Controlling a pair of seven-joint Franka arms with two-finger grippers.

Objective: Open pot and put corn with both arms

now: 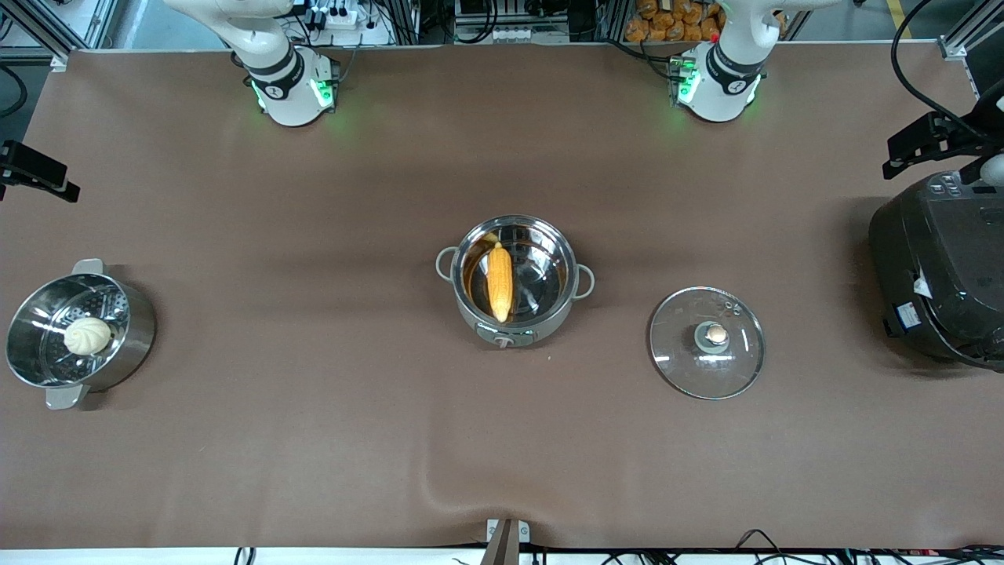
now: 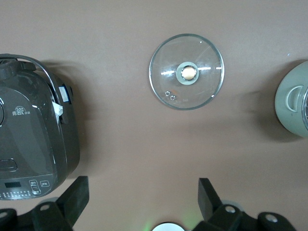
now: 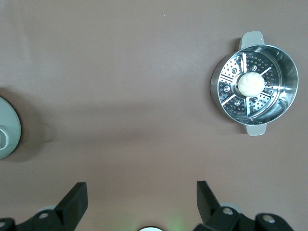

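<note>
One brown table (image 1: 314,439) — pot (image 1: 514,326), lid (image 1: 682,369) apart.

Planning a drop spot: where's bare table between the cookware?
Free: the wide stretch between the steamer pot and the pot; also the whole strip nearer the front camera. Tighter: pot to glass lid, and lid to black cooker.

Brown-covered table (image 1: 235,439) — aluminium framing (image 1: 47,23), cables (image 1: 502,31) along its robot-base edge, under even light
</note>
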